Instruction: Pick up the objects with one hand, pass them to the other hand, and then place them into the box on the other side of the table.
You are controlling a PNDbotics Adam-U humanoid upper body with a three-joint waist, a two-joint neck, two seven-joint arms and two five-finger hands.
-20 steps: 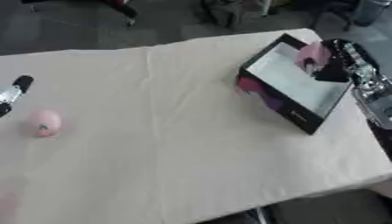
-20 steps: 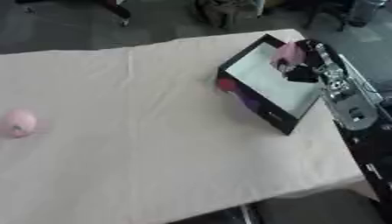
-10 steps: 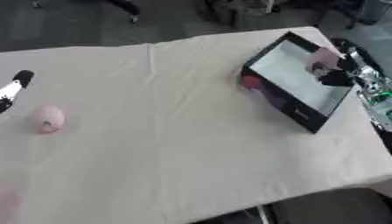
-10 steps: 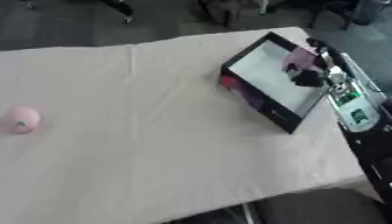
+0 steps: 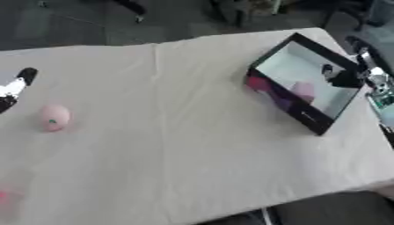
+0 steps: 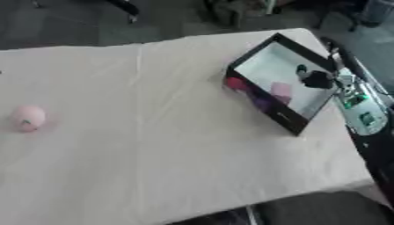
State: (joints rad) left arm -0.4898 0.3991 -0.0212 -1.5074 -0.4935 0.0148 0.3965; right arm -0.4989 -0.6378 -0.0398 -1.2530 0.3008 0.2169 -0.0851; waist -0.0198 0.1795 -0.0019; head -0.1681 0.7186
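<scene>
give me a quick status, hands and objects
Right hand over box, fingers unclear. Pink object inside. Left hand beside pink ball, not touching.

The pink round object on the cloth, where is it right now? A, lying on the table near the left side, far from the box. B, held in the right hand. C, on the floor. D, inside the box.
A: the pink round object lies alone on the cloth-covered table at the left, while the box sits far off at the right.
</scene>
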